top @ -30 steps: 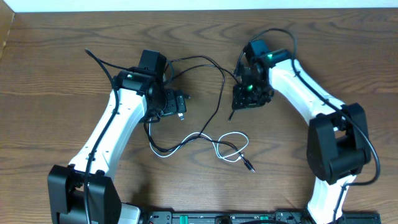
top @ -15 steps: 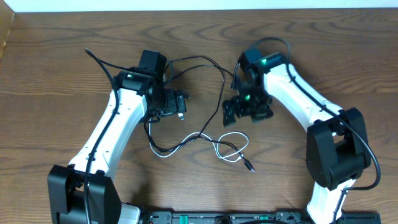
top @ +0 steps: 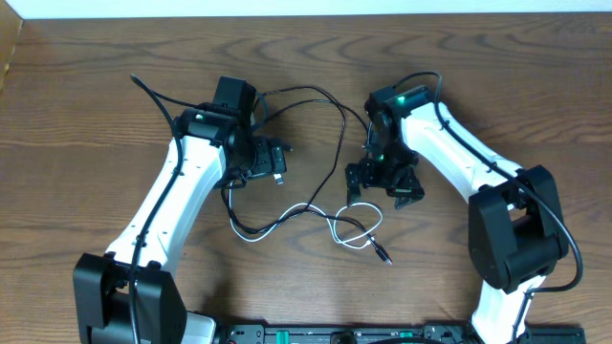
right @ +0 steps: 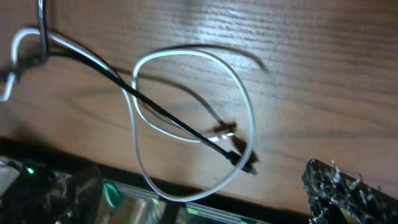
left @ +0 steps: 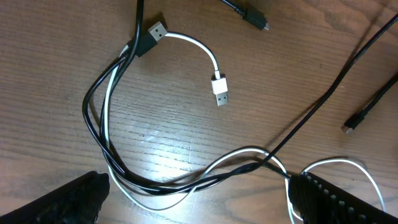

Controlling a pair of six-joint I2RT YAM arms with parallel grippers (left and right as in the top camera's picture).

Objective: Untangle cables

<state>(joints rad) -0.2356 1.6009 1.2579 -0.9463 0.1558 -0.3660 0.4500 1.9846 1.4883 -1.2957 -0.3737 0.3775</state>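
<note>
The long black cable [top: 341,134] arcs across the table's middle and runs twisted together with the white cable [top: 287,218] toward a small white loop at the front. My left gripper [top: 256,170] hangs open over the twisted stretch; in the left wrist view both cords [left: 186,180] pass between its fingers [left: 81,199] untouched, with a white plug [left: 219,90] and a black plug [left: 152,34] beyond. My right gripper [top: 382,186] is open above the white loop [right: 186,52], which a black cable [right: 168,118] crosses, ending in a plug [right: 241,160]. It holds nothing.
A dark rail with green lights [top: 325,334] runs along the table's front edge, close under the right gripper in the right wrist view [right: 155,202]. Thick black arm wires [top: 143,91] lie at the back left. A cardboard corner [top: 8,43] sits far left.
My right gripper has gone from partly closed to wide open and has moved toward the front of the table, over the white loop. The left arm and the cables on the table look unchanged.
</note>
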